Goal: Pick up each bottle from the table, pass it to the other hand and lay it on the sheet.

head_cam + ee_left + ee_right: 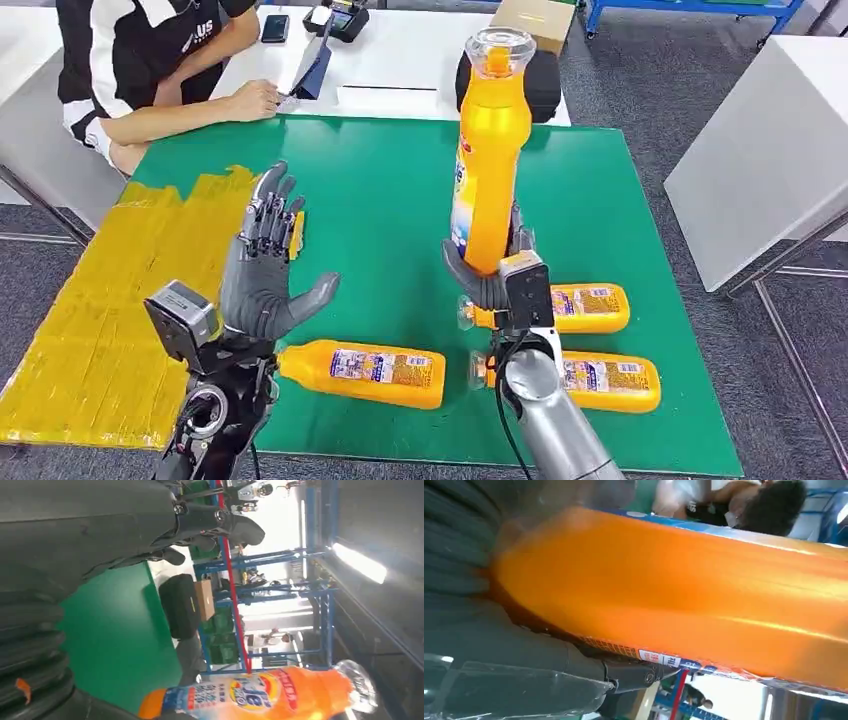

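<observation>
Your right hand (497, 280) gripped the upright orange bottle (488, 170) by its base, raised above the green table (390, 200). Your left hand (262, 270) waited nearby, released, fingers spread. The handover looked next: bring them together, then reach the yellow sheet (110, 300) at left.

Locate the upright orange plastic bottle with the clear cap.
In the head view, the orange plastic bottle stands upright in the right hand, above the green mat, right of the open left hand.
</observation>
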